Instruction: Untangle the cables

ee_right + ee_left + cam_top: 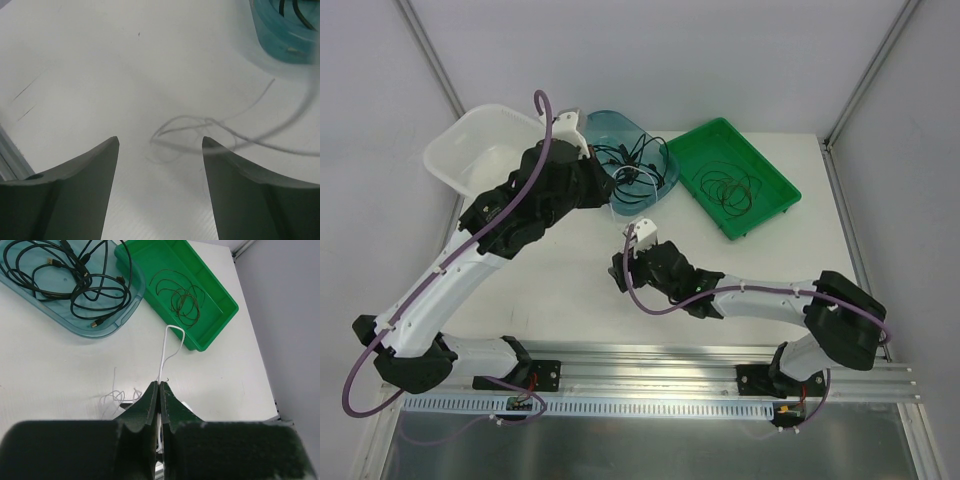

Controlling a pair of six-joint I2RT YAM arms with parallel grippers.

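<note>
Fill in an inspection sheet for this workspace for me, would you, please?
Surface: white table, bearing white bin, blue tray, green tray.
Job's things: black cables tangled in blue tray; brown cable coiled in green tray; white cable trailing on table.
Clutter: nothing seen.
Tools: left tool shut on white cable; right tool open above it.
Cables: purple hoses along both arms.
Surroundings: grey walls, metal rail at near edge.
</note>
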